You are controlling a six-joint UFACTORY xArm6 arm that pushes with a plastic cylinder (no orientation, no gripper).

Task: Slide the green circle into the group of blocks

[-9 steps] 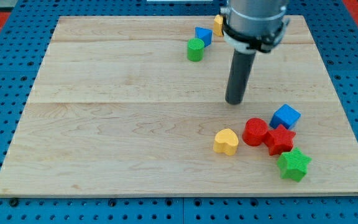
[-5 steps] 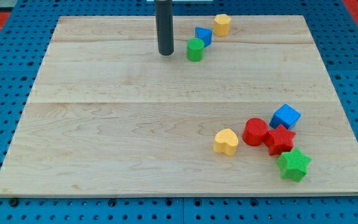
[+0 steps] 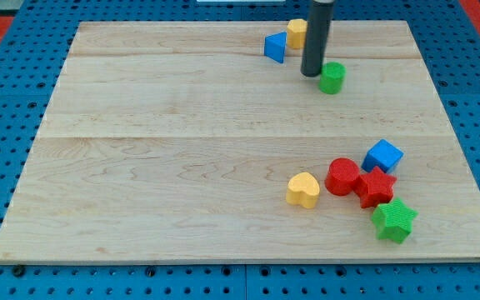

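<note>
Green circle (image 3: 332, 77) – my tip (image 3: 312, 73) touching its left

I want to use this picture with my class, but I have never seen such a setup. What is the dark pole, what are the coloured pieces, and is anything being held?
There is one camera view, looking down at a slant on a wooden board that lies on a blue perforated base. The dark pole is the end of a robot arm: a plain rod with no hand, so it holds nothing and can only push. My tip rests on the board just to the view's left of the green circle, close against it. Behind the rod, toward the view's top, sit a blue triangular block and a yellow block. At the view's lower right is a group: a yellow heart, a red cylinder, a red star, a blue cube and a green star.
</note>
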